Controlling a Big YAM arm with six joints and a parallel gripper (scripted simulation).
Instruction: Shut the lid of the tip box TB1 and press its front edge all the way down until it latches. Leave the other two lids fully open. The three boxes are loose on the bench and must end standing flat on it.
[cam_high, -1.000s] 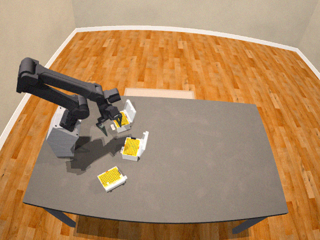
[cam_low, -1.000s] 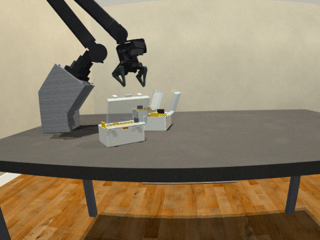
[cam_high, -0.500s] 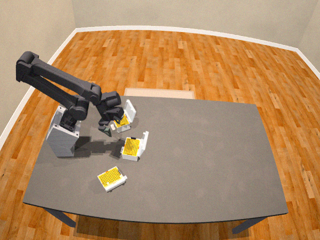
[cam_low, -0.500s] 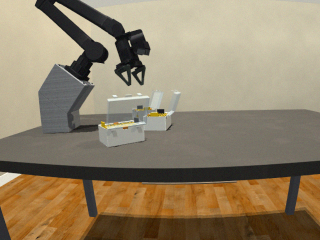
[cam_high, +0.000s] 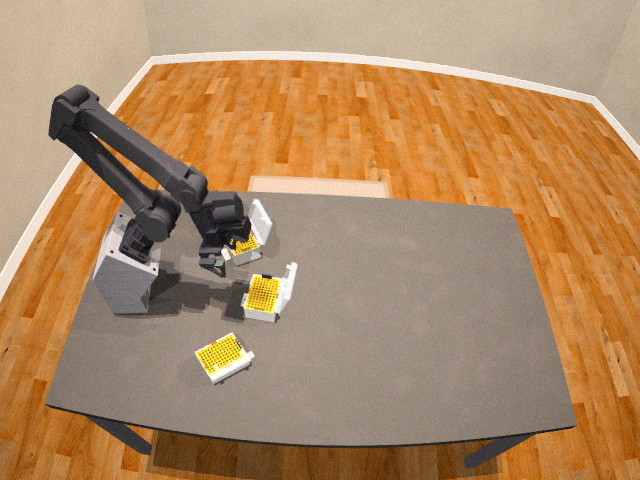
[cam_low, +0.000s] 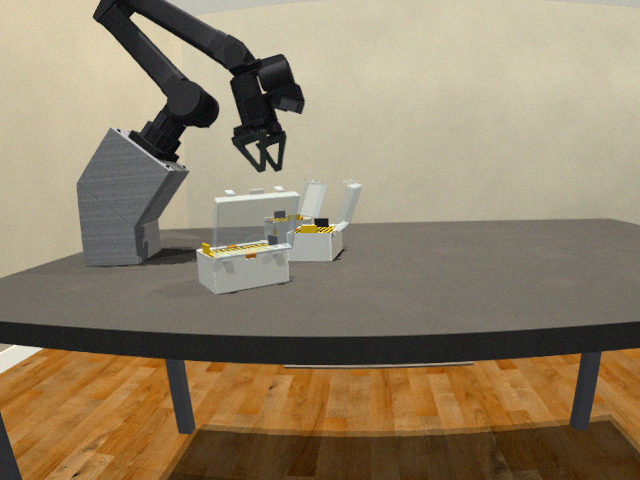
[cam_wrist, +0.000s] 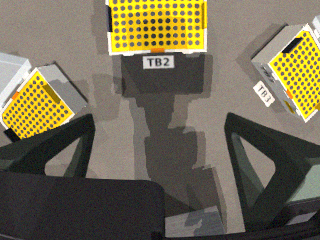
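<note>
Three white tip boxes with yellow tip racks stand on the dark bench, all with lids open. In the wrist view TB2 (cam_wrist: 157, 25) is ahead at the top. TB3 (cam_wrist: 295, 70) is at the right. The third box (cam_wrist: 37, 105), whose label is hidden, is at the left, partly behind a finger. In the top view that box is the rear one (cam_high: 248, 242), with its lid (cam_high: 261, 219) raised. TB2 (cam_high: 264, 294) is in the middle and TB3 (cam_high: 223, 356) is nearest the front. My gripper (cam_high: 212, 266) (cam_low: 267, 167) (cam_wrist: 159, 120) is open and empty. It hangs well above the bench, pointing down.
The grey arm pedestal (cam_high: 124, 273) stands at the bench's left edge. The boxes sit close together near it, with TB3's raised translucent lid (cam_low: 255, 217) closest to the exterior camera. The right half of the bench holds nothing.
</note>
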